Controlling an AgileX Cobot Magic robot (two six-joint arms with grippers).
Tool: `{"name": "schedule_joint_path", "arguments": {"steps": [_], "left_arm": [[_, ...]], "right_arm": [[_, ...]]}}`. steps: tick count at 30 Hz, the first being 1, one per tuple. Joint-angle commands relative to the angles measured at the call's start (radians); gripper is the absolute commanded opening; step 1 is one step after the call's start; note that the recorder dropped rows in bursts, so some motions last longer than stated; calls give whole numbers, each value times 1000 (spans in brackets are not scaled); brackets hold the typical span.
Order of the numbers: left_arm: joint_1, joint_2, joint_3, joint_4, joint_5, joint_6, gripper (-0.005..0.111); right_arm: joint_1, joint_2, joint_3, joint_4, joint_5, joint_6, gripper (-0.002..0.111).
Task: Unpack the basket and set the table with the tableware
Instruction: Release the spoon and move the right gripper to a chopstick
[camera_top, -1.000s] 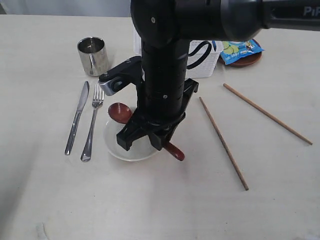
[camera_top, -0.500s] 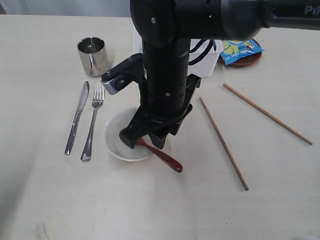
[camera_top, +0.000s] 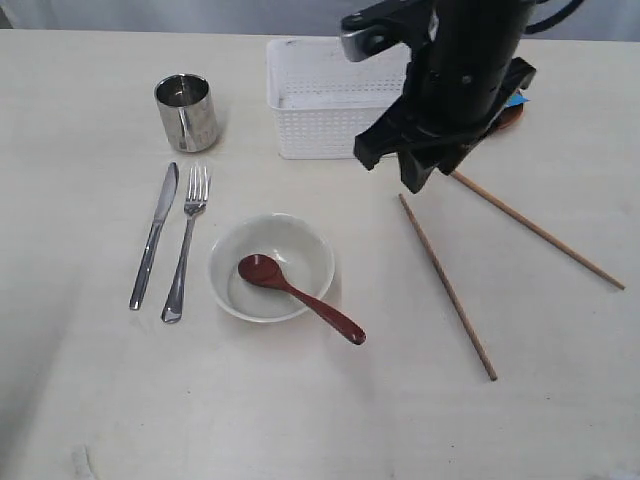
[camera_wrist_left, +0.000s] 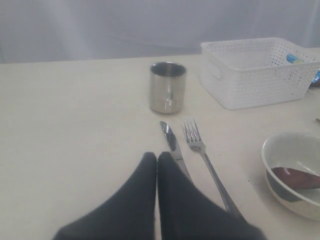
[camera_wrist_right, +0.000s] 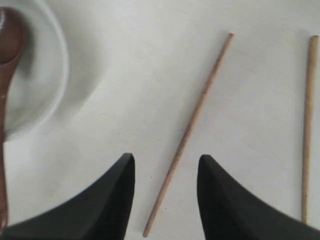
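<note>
Right fingers (camera_wrist_right: 112, 200) are spread apart with nothing between them, so the right gripper (camera_top: 392, 170) is empty. It hangs above the table (camera_top: 300, 420), in front of the right end of the white basket (camera_top: 320, 130). On its wrist cam one chopstick (camera_wrist_right: 187, 135) lines up with the gap between the fingers, down on the table. The second chopstick (camera_wrist_right: 306, 130) lies well off to one side.

Left fingers (camera_wrist_left: 145, 200) are pressed tight together, so the left gripper (camera_wrist_left: 157, 159) is closed on nothing, well above the table and facing forward toward the knife (camera_top: 153, 237) and fork.

Layout-wise, the white bowl (camera_top: 300, 245) sits mid-table. The red spoon (camera_top: 300, 295) has its head inside and its handle poking out over the rim. The fork (camera_top: 185, 245) is just left of the bowl, with the knife beside it. The steel cup (camera_top: 186, 112) stands upright behind those two, and the basket is at the back.
</note>
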Motion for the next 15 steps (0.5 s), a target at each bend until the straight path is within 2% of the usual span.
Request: {"name": "schedule_joint_path", "arguments": {"steps": [1,6,15], "left_arm": [[-6,-3,3,4,-2,-1,0],[-6,-3,3,4,-2,-1,0],[-6,-3,3,2,-2,-3,0]], "right_arm": [[-66,-5,113,-2,-166,22,40],[-83,-3,263,-9,-359,29,40],[-83,108,323,-9,-422,29,40]]}}
